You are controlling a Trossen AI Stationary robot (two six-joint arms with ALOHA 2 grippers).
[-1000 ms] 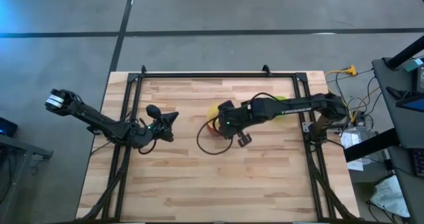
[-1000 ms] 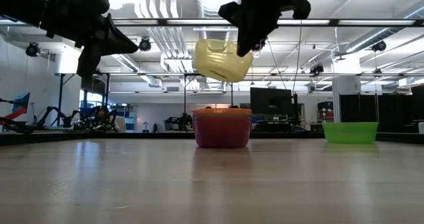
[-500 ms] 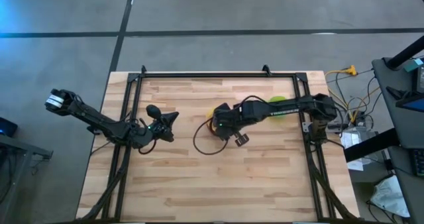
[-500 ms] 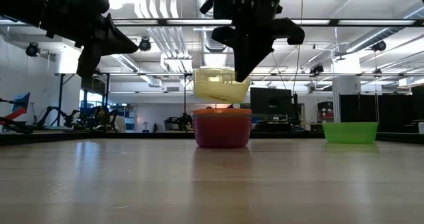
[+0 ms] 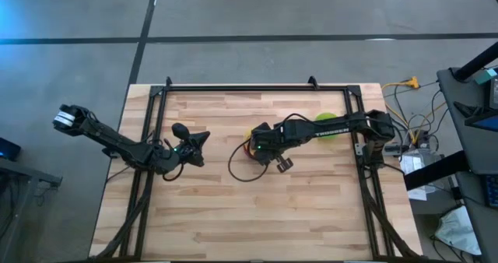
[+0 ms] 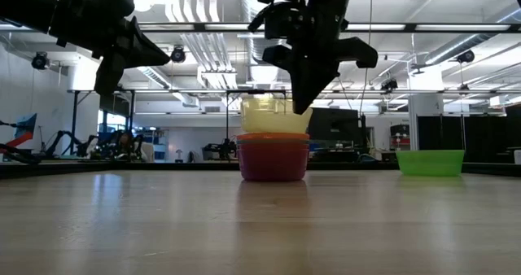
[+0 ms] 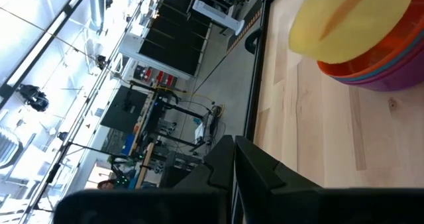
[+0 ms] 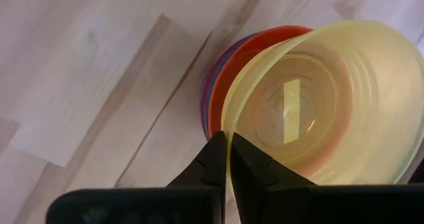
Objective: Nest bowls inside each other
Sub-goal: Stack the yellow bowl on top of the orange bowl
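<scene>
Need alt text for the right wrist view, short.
The right gripper pinches the rim of a translucent yellow plastic bowl between its two dark fingers, holding it in a stack of nested bowls whose orange bowl rim and a purple rim below show. The stack sits on a light wooden table.

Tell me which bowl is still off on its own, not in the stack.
The green bowl, standing alone on the table near the right arm's base. The yellow bowl, held by the right gripper, sits atop the orange bowl and the stack.
</scene>
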